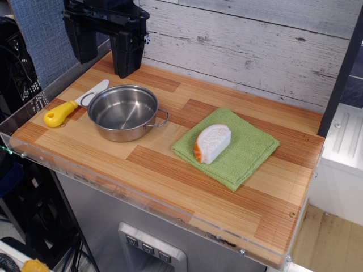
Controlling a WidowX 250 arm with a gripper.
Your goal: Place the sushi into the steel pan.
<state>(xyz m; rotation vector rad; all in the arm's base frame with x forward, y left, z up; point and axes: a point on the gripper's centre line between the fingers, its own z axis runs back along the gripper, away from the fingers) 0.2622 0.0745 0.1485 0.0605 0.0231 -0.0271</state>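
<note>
One view, from above and to the near side of a wooden counter (187, 187); the sushi (212, 143), a small white toy nigiri with a ridged top and an orange left end, lies on a green cloth (249, 153) right of centre; it looks like light, rigid, smooth plastic, likely slippery, so a hold across its two long flat sides near the middle seems safest. The steel pan (123, 111), shiny and bare inside, stands to the left, well apart from the sushi; a yellow-handled toy knife (67, 110) lies just left of it. The tool (105, 48) hangs at far left above the pan's far rim; its two black fingers are spread apart, holding and touching nothing.
</note>
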